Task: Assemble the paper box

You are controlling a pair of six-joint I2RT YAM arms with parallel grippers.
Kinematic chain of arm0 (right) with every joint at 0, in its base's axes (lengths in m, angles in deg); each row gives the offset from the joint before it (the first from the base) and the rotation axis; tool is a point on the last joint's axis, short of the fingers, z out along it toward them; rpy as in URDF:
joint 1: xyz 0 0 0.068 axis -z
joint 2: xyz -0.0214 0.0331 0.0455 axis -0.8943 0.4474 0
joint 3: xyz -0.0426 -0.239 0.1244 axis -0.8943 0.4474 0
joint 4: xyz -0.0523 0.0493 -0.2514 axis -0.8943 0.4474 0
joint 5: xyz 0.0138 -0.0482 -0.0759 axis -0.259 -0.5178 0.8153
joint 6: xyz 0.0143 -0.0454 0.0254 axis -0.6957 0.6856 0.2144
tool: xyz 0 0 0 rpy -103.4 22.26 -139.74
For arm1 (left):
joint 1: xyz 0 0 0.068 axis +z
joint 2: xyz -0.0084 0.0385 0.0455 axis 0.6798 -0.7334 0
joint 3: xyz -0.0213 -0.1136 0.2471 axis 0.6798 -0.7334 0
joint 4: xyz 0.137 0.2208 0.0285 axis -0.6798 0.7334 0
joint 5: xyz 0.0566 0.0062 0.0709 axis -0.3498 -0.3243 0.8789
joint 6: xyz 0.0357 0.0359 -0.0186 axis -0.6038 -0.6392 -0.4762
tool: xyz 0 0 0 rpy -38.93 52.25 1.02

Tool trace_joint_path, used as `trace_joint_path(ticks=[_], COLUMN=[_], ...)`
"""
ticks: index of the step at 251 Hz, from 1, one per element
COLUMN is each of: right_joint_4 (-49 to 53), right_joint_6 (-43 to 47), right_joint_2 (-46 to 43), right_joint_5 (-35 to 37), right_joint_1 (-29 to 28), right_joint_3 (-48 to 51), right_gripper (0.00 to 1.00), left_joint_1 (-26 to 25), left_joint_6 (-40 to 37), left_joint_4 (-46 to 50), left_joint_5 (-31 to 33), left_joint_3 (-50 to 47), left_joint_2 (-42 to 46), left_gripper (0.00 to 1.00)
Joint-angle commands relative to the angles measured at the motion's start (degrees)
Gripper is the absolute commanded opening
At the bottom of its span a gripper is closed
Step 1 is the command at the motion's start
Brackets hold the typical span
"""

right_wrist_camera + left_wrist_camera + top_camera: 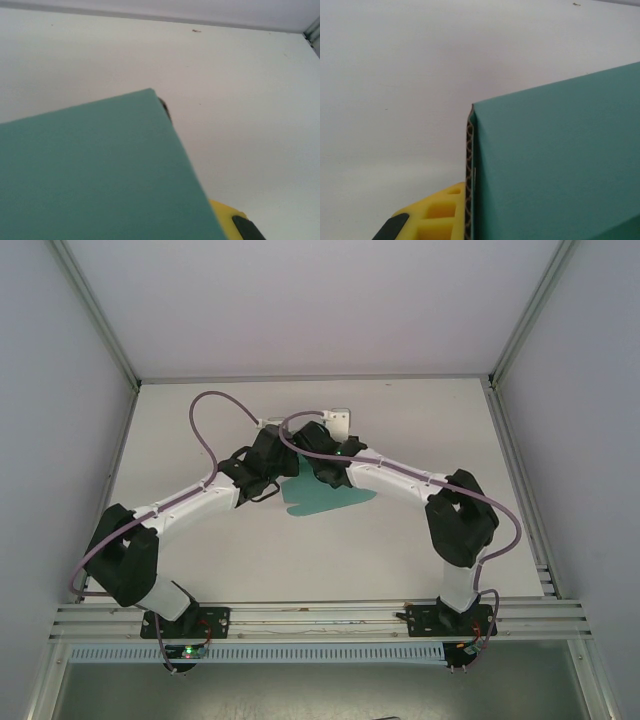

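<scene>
**While folding, keep both ends level**

While raising a panel of the paper box (325,498), lift from both ends in step, to keep the crease straight and every corner untwisted. Press close to the fold line, not out at the free edge; thin fluted stock is likely to buckle under far leverage. Go slowly, and watch for tabs catching on the desk (430,430). Judged an early stage, with no closed box apparent from above.

Find the left end effector (262,478) just left of centre in the top view, over the sheet's left end. Find the right end effector (322,462) close beside it, over the upper right part. From the left wrist, note one yellow finger (437,217) at lower left, touching or just beside the cut edge. From the right wrist, note another yellow finger (227,220) at the bottom, behind the teal face (100,180). With the second finger of each hidden, cannot tell how wide either stands, nor whether either has hold of anything.

Look mid-frame in the top view for the paper box itself, on the white desk, partly beneath both wrists. Teal-green, matt, unmarked. Wavy, tabbed outline along the lower side. Brownish fluting bared at the cut edge in the left wrist view.
</scene>
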Motion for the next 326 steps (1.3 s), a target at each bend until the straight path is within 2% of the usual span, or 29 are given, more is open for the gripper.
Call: trace_joint_path(ticks=[1,20,30,52,64,89,113,165,193,213,231,277,311,326], right_joint_4=[-7.8,-19.3,-25.5,-35.6,-37.0,-39.1,-39.0,-36.4,-35.4,-31.9,-29.4,-28.2,-28.2,-28.8], right_joint_6=[11.4,17.4,21.5,27.3,29.4,31.4,32.0,32.0,31.0,30.8,30.9,32.7,31.8,32.3], right_joint_2=[-1.7,-5.5,-7.6,-11.9,-13.8,-17.1,-19.2,-22.6,-24.6,-26.0,-27.1,-27.3,-25.0,-24.3], right_joint_5=[7.4,-2.4,-8.4,-21.9,-30.5,-43.4,-48.2,-48.0,-43.6,-41.7,-45.3,-58.6,-61.4,-64.9], right_joint_1=[8.1,8.1,8.2,8.5,9.1,9.9,9.8,9.9,10.0,10.7,12.4,15.7,16.0,16.0], right_joint_3=[10.4,15.9,18.9,24.3,25.3,27.1,27.6,28.5,29.3,29.2,30.1,32.5,30.6,29.5], right_gripper=[0.0,0.0,0.16,0.19,0.28,0.52,0.63,0.85,0.86,0.81,0.76,0.79,0.79,0.79], left_joint_1=[0.9,0.8,0.9,0.8,0.8,0.9,0.9,0.9,0.9,0.9,0.9,0.9,0.9,0.9], left_joint_6=[2.0,1.7,1.2,0.6,0.3,0.0,-0.5,-1.1,-1.3,-1.5,-1.7,-2.5,-2.8,-2.7], left_joint_4=[6.9,6.4,6.0,5.7,5.4,5.0,4.9,4.9,5.1,5.2,5.1,5.1,4.6,4.4], left_joint_5=[5.5,4.6,4.2,3.2,2.6,1.8,1.3,1.3,1.4,1.5,1.8,1.6,0.2,0.4], left_joint_3=[1.2,1.2,1.1,0.8,0.6,0.3,0.2,0.2,0.3,0.3,0.2,0.2,0.0,0.0], left_joint_2=[3.2,3.3,3.3,3.3,3.3,3.3,3.3,2.8,2.6,2.8,3.2,3.2,3.0,2.7], left_gripper=[0.0,0.0,0.0,0.0,0.0,0.0,0.0,0.0,0.0,0.0,0.0,0.0,0.0,0.0])
